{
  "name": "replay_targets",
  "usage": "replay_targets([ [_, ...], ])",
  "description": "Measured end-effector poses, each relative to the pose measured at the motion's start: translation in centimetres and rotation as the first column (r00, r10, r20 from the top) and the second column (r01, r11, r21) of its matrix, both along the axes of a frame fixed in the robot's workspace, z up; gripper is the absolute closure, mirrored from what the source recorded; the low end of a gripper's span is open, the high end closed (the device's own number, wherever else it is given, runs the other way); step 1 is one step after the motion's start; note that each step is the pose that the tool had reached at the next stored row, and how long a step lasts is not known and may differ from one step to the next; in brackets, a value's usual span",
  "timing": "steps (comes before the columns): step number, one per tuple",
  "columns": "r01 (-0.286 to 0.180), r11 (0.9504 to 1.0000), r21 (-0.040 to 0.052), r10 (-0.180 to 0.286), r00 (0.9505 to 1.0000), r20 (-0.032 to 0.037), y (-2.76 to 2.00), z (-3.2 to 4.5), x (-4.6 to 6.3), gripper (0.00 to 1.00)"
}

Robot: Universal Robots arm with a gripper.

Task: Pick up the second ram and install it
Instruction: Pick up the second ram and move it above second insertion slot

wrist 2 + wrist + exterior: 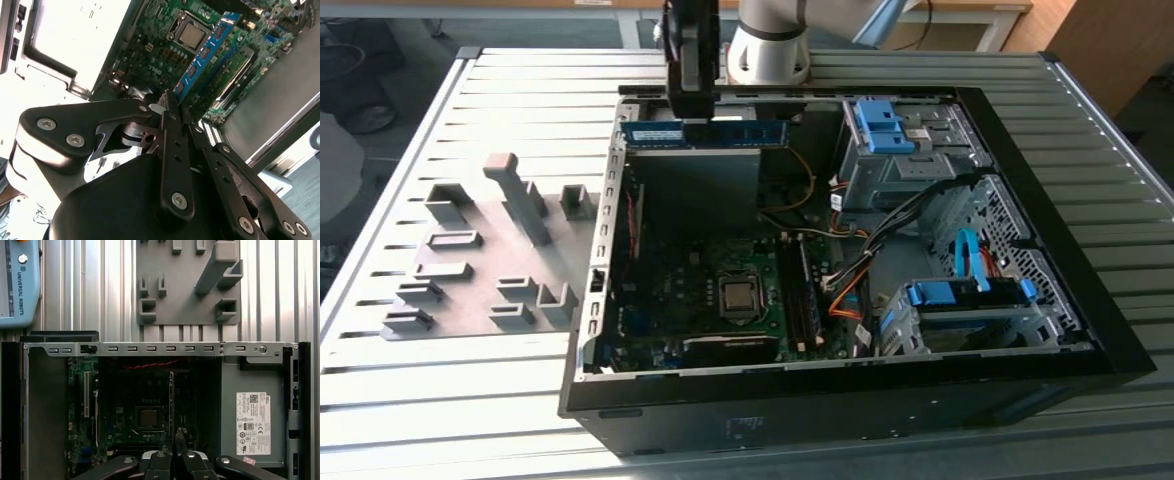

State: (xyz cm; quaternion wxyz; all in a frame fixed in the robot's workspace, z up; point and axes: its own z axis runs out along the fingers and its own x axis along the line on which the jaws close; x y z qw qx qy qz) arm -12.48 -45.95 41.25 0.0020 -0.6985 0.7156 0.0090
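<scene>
1. Grey holder plate (480, 270) lies on the slatted table (520, 100), well off to the exterior view's left of my fingers, outside the case (854, 400).
2. My gripper (691, 116) is clenched on the ram (720, 133). The blue stick hangs level over the open case, and more of it juts to the exterior view's right of my fingers than to the left.
3. In the second wrist view the ram (205, 52) runs straight out from my fingers (172, 135), one pressed on each face, over the green board (160, 55).
4. The CPU (738, 295) sits on that board, below my fingers.
5. Bright blue latches (887, 125) stand to the exterior view's right of my fingers.
</scene>
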Motion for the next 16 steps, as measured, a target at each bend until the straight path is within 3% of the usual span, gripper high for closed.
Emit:
replay_targets([
  [16, 0.004, 1.0000, 0.0000, -0.004, 1.0000, -0.0001, 0.00, -0.10, 4.3, 0.86],
])
